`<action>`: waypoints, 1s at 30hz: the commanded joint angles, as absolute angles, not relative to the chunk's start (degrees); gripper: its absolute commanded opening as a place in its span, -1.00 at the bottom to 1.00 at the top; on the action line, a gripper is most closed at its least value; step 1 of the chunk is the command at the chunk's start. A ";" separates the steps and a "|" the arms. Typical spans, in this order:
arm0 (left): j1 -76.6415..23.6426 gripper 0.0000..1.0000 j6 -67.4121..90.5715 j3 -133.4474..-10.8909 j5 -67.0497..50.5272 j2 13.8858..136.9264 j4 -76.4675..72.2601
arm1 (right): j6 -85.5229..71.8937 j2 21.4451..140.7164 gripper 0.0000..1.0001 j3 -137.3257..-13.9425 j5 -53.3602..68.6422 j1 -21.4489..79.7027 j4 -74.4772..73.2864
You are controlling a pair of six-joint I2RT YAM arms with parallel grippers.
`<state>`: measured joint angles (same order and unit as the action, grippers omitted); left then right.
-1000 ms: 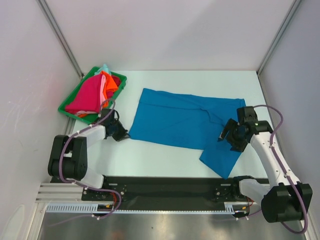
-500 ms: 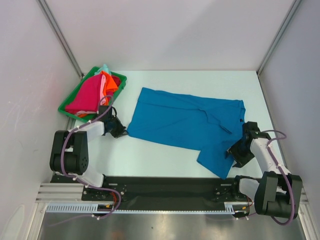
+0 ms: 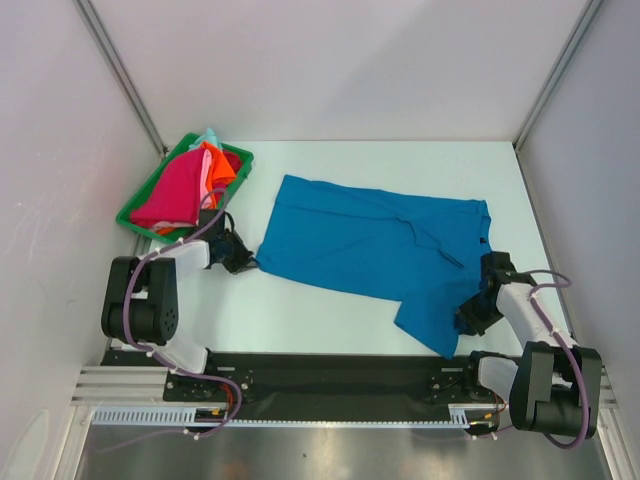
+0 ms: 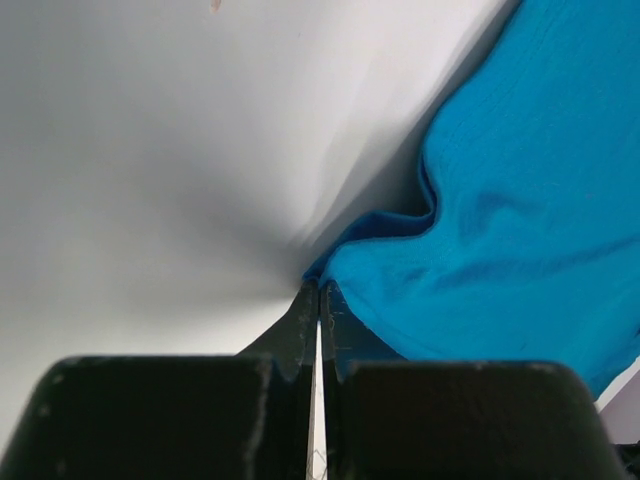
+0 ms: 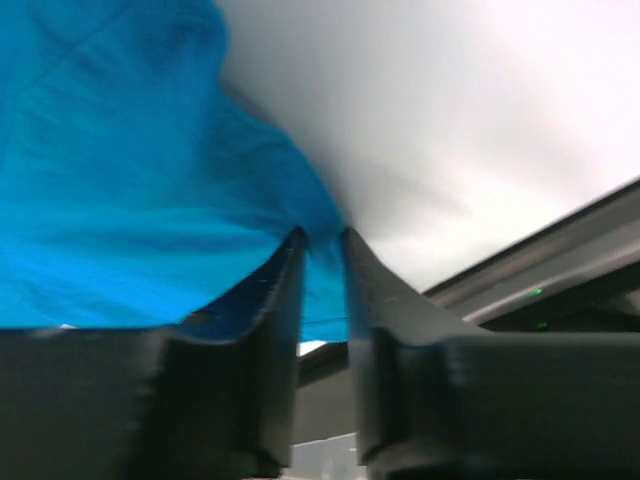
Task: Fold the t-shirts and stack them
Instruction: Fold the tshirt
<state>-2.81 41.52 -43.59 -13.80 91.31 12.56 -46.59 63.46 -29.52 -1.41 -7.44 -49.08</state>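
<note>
Inspection of the work surface: one large blue t-shirt (image 3: 370, 240) lies spread, mostly flat, across the middle of the white table (image 3: 330, 320), with its long axis running left to right and a lobe of cloth hanging toward the near edge on the right side. The left gripper (image 3: 247, 263) sits low at the shirt's near left corner. In the left wrist view its fingers (image 4: 295, 325) are pressed together with only a hairline gap, pinching the tip of that corner, and the cloth just beyond is raised in a small fold that casts a shadow on the table. The right gripper (image 3: 468, 320) is at the right edge of the near lobe, close to the table's front rail. The right wrist view is blurred. Its fingers (image 5: 270, 300) stand a narrow gap apart with blue cloth filling the gap at the tips, and whether they are clamping that cloth cannot be told. A green tray (image 3: 140, 228) stands at the far left corner, well apart from the blue shirt. It holds a loose heap: a magenta t-shirt (image 3: 172, 190) on top at the near end, an orange t-shirt (image 3: 220, 165) beside it, a strip of pale pink t-shirt (image 3: 205, 176) between the two, and a mint t-shirt (image 3: 208, 135) showing at the far rim.
</note>
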 commanded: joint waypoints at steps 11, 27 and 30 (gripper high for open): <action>-2.46 -0.99 40.96 -43.16 -11.60 87.46 15.64 | -51.24 57.58 -0.90 -29.35 -2.64 -5.11 -50.70; -2.46 -0.99 39.20 -42.80 -10.11 82.18 21.00 | -44.05 55.45 -1.00 -44.73 -2.90 -6.76 -62.84; -2.46 -1.00 38.85 -43.68 -10.11 82.35 21.27 | -39.83 56.60 -1.00 -49.65 -3.60 -9.40 -63.10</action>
<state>-2.81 40.82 -41.36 -11.11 83.02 19.94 -45.74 55.68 -44.21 -1.74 -6.98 -61.21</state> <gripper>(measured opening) 0.008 0.031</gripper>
